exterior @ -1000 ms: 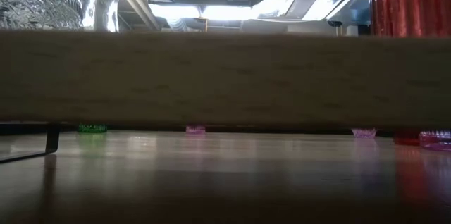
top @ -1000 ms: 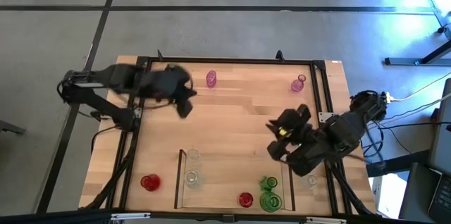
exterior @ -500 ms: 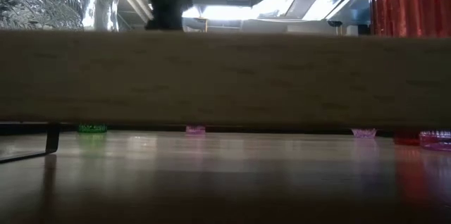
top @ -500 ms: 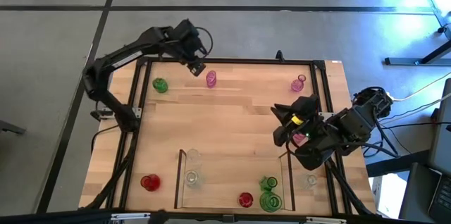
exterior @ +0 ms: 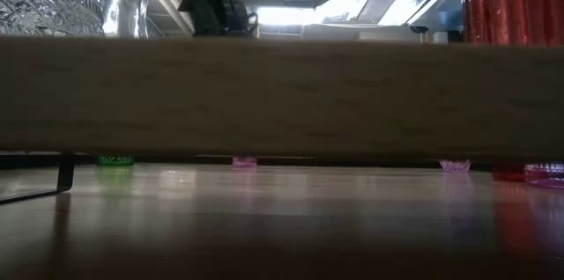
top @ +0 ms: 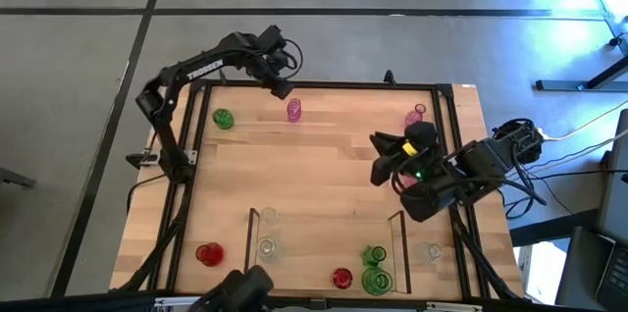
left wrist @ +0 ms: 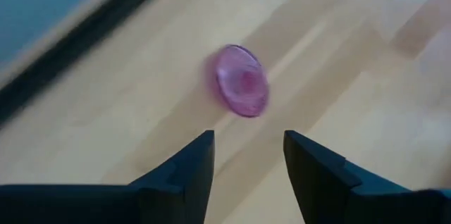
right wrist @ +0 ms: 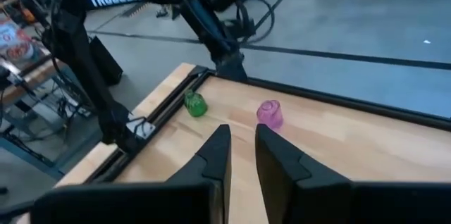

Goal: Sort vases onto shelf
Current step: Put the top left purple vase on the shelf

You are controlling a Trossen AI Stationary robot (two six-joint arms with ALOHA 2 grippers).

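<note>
So the left gripper (top: 280,84) is up at the far edge of the tabletop (top: 324,170), hanging just over the pink vase (top: 293,109) there; in its wrist view the fingers (left wrist: 190,168) are spread apart with nothing between them, and the pink vase (left wrist: 242,81) sits just ahead of the gap, seen from above as a round disc. The right gripper (top: 385,160) is out over the right half of the tabletop, pointing toward the left arm; its fingers (right wrist: 215,155) show only a narrow slot between them and hold nothing; past them you can see the same pink vase (right wrist: 270,113) and a green vase (right wrist: 195,103) near the far left corner.

Where the vases are: green vase (top: 223,119) far left, another pink one (top: 416,116) far right; the shelf (top: 253,243) sits at the near edge with two clear vases (top: 267,234) in its left column, a red vase (top: 341,278) further right and two green vases (top: 374,270) touching each other by its right end. A red vase (top: 208,253) stands outside the shelf on the left; a clear vase (top: 432,252) stands outside on the right.

Low view is mostly blocked by a wooden board (exterior: 282,95); only the bases of a few vases peek out under it.
</note>
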